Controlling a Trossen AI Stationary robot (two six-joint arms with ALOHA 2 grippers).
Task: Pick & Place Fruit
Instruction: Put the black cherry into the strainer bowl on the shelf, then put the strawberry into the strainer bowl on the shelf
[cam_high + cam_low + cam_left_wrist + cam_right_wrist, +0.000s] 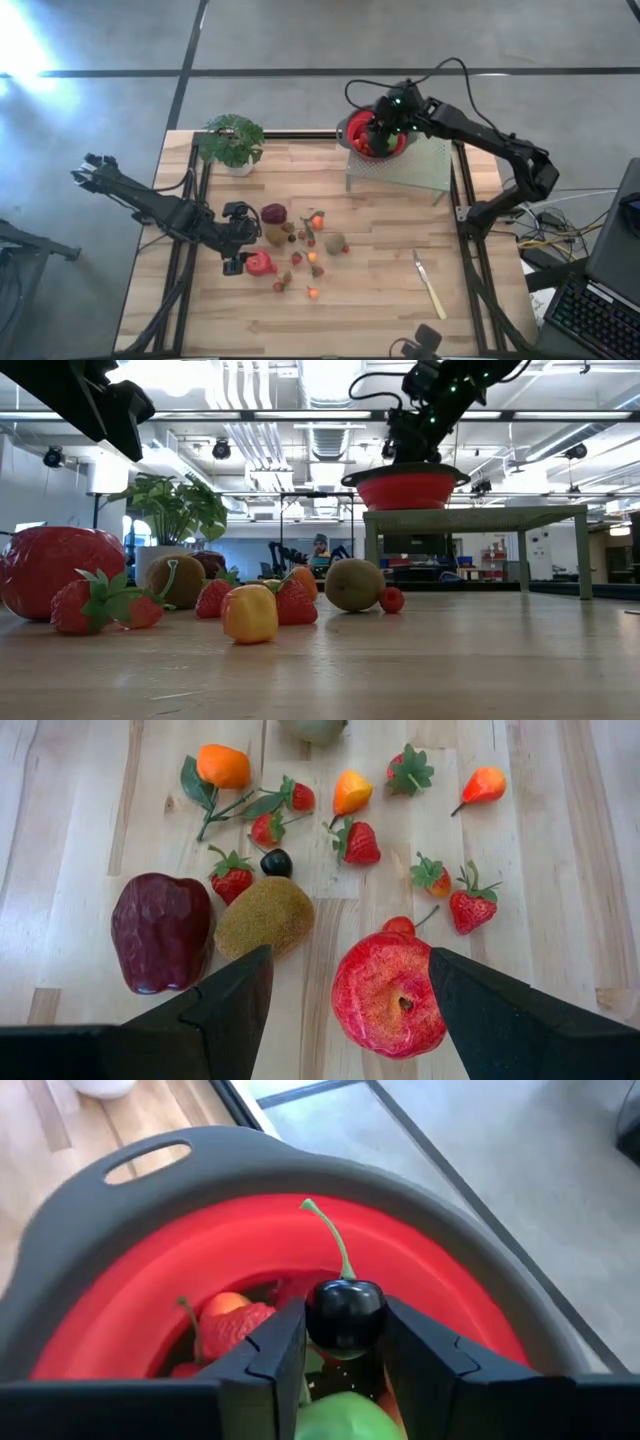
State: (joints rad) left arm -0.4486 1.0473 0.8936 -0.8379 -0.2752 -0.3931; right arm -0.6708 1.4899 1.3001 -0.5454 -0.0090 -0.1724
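From above, I see my right gripper over the red bowl, which sits on the pale stand at the table's back edge. My left gripper hangs beside the red apple, at the end of the fruit scatter farthest from the knife. The potted plant stands on the far side of the scatter from me, level with the bowl.

At table height, the red bowl rests on the stand, with the right gripper just above it. Strawberries, a kiwi and a yellow-orange fruit lie in front.

Through the left wrist, my fingers stand apart, released, either side of the red apple without touching it. A dark red apple and a brown kiwi lie just beside it.

Through the right wrist, the fingers are clenched on 1 black cherry, stem up, held over the bowl, which already holds fruit.
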